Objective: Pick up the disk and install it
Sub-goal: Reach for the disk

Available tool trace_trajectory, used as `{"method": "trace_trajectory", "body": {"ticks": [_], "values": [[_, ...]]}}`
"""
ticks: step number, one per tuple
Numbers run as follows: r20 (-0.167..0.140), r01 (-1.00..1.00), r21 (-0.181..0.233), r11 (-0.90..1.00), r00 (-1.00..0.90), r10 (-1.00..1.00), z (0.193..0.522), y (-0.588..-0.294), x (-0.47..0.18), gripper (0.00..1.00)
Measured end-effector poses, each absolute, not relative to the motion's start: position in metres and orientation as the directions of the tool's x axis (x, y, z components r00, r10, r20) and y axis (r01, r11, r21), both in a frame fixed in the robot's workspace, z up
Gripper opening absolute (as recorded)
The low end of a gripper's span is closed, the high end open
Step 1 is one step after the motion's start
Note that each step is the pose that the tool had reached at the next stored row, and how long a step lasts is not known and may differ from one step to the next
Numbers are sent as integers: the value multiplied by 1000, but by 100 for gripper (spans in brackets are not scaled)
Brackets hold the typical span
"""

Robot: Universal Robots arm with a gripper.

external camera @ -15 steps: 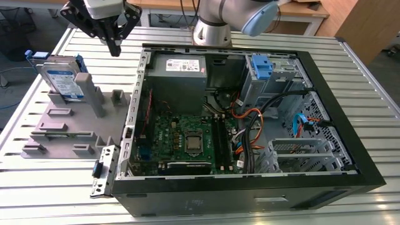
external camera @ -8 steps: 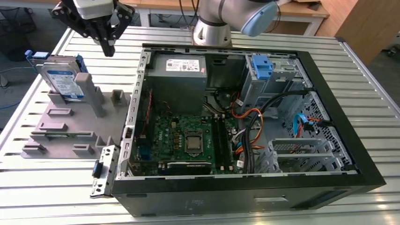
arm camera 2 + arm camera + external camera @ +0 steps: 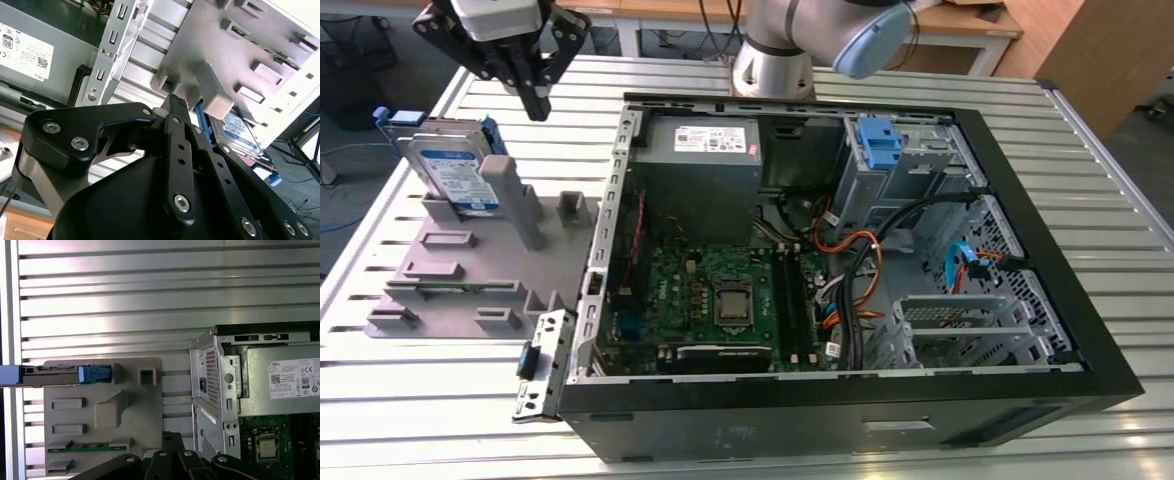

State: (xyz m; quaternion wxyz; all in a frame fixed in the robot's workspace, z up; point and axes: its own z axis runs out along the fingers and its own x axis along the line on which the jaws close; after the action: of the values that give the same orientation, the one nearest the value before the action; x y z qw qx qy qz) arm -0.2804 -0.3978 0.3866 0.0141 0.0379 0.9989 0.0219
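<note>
The disk, a silver drive with a white-and-blue label in a blue carrier, stands on edge in a slot at the far end of the grey holder, on the exterior view's left. It also appears as the disk past the black fingers in the second wrist view, and edge-on as the disk in the first wrist view. My gripper hangs in the air just behind and above the drive, toward the case side. Its fingers are shut with nothing between them, and they do not touch the drive. The gripper and gripper show in both wrist views.
An open computer case lies on the slatted metal table, with a grey power supply, a motherboard, orange and black cables and a blue bracket in the drive bay. The arm's base stands behind the case.
</note>
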Motion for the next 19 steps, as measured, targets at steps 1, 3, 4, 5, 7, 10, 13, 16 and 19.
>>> {"method": "trace_trajectory", "body": {"ticks": [1, 3, 4, 5, 7, 10, 13, 16, 19], "values": [[-27, 75, 45, 996, -997, 76, 386, -398, -282, 11], [-27, 75, 45, 996, -997, 77, 386, -398, -287, 11], [-27, 75, 45, 996, -997, 76, 386, -398, -289, 11], [-27, 75, 45, 996, -997, 76, 386, -397, -291, 11], [-27, 75, 45, 996, -997, 76, 385, -397, -296, 11], [-27, 75, 45, 996, -997, 76, 385, -397, -303, 11], [-27, 75, 45, 996, -997, 77, 385, -397, -309, 11], [-27, 75, 45, 996, -997, 77, 384, -397, -314, 11], [-27, 75, 45, 996, -997, 76, 384, -397, -319, 11]]}}
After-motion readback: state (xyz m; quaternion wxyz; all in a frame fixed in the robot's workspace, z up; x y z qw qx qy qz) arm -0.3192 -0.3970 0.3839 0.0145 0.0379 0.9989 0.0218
